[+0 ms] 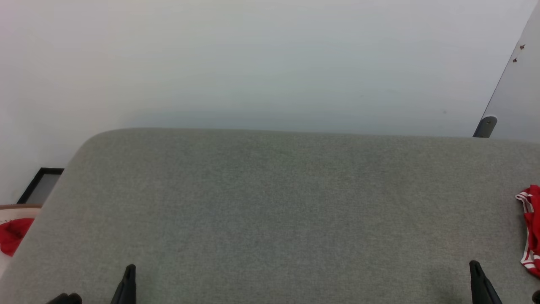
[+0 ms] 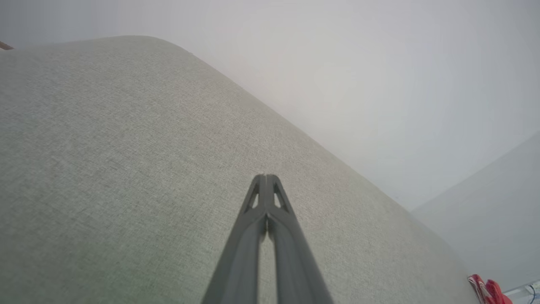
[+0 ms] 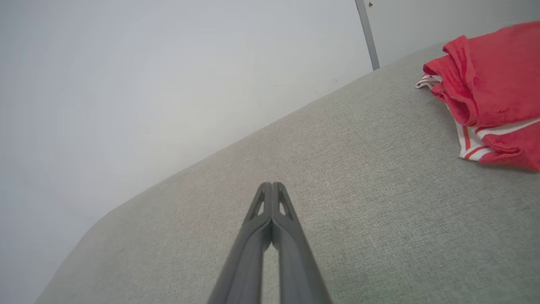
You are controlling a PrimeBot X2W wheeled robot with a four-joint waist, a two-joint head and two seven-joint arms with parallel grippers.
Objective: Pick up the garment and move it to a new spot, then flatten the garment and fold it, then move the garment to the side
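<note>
A grey fabric-covered tabletop with rounded corners [image 1: 270,202] stands against a plain white wall [image 1: 253,63]. The red jersey-style garment with red-and-white striped trim [image 1: 532,230] lies bunched at the tabletop's right edge, about halfway between the far and near sides. In the right wrist view its folds are heaped loosely and a white striped hem pokes out underneath [image 3: 489,93]; in the left wrist view only a sliver of it shows far across the fabric [image 2: 485,291]. The left pincer [image 1: 130,270] hangs over the near-left part of the tabletop with its two dark fingers pressed together and nothing between them [image 2: 265,179]. The right pincer [image 1: 474,266] is over the near-right part, also closed tight on nothing [image 3: 272,188], near the garment but apart from it. Beyond the tabletop's left edge sits a red patch [image 1: 12,234], possibly cloth, though too little shows to tell, with a dark-framed panel [image 1: 40,185] behind it. A grey metal post [image 1: 485,126] rises past the far-right corner.
</note>
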